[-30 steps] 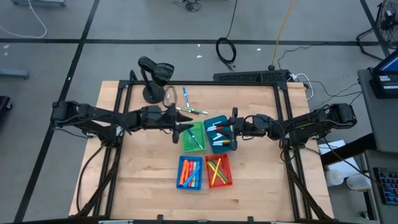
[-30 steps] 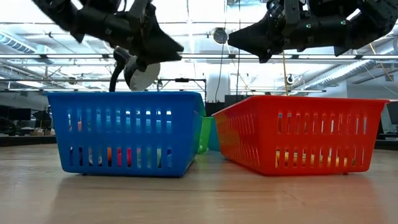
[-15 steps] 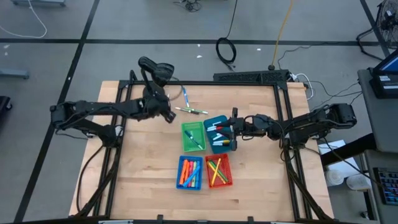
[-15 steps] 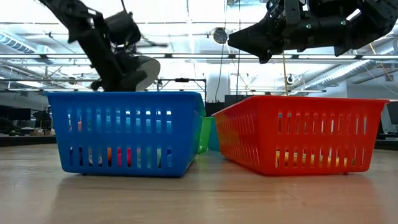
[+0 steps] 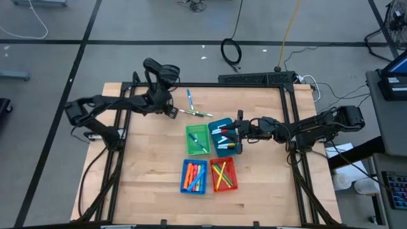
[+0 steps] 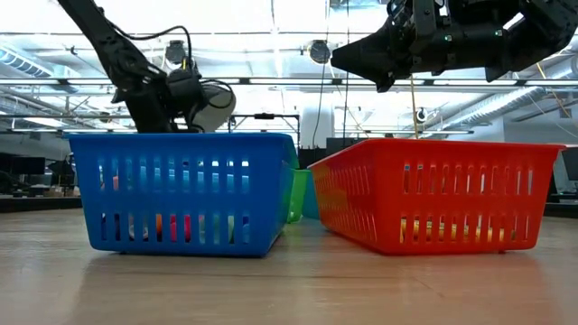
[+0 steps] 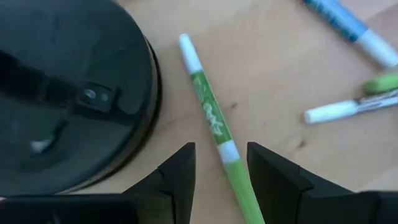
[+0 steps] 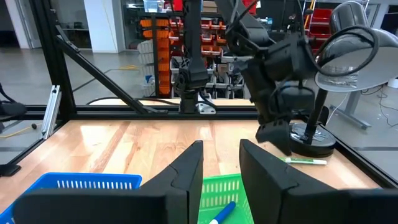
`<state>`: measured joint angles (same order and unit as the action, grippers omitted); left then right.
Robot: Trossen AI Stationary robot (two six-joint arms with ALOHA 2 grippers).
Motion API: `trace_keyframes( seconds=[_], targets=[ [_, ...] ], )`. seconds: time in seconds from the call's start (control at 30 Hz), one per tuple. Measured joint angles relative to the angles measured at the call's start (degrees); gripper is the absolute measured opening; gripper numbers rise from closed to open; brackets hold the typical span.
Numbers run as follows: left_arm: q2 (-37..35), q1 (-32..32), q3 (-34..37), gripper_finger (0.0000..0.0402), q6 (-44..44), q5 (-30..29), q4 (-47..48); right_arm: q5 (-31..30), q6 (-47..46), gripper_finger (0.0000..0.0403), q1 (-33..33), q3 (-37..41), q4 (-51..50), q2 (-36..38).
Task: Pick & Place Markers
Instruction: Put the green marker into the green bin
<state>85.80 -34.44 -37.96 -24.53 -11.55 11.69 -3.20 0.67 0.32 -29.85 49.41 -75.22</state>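
Observation:
My left gripper is open and low over the table beside a black lamp base. Its fingers stand on either side of a green marker with white ends, which lies flat on the wood, and do not touch it. A blue marker, one more green-and-white marker and a white marker with dark print lie flat nearby. My right gripper is open and empty above the teal bin. Markers lie in the green bin, the teal bin, the blue bin and the red bin.
The desk lamp stands at the far left, right beside my left gripper. A black frame runs along the table's far edge and sides. Bare wood lies to the left of the bins and along the near edge.
My left gripper has left the green bin and gone toward the table's far left, down toward the lamp base and the green marker lying there.

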Motion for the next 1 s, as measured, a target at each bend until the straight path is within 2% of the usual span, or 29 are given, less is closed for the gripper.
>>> trace_keyframes(
  seconds=[0.23, 0.57, 0.67, 0.8, 1.0],
  targets=[
    [4.68, 1.82, 0.00, 0.0150, -0.01, 0.86, -2.33, 0.00, 0.00, 0.0091, 0.00, 0.00, 0.00, 0.00],
    [6.51, 1.99, -0.17, 0.0146, -0.28, 1.04, -0.37, 0.00, -0.02, 0.0091, 0.00, 0.00, 0.02, 0.00],
    [6.55, 1.99, -0.17, 0.0116, -0.61, 1.37, 0.72, 0.00, -0.02, 0.0091, 0.00, 0.00, 0.00, 0.00],
    [6.60, 1.97, -0.19, 0.0035, -1.58, 1.38, 1.49, 0.00, -0.02, 0.0091, 0.00, 0.00, 0.00, 0.00],
    [5.39, 3.37, -0.10, 0.0031, -0.20, 0.67, 1.72, 0.00, -0.02, 0.0091, 0.00, 0.00, -0.01, 0.00]
  ],
)
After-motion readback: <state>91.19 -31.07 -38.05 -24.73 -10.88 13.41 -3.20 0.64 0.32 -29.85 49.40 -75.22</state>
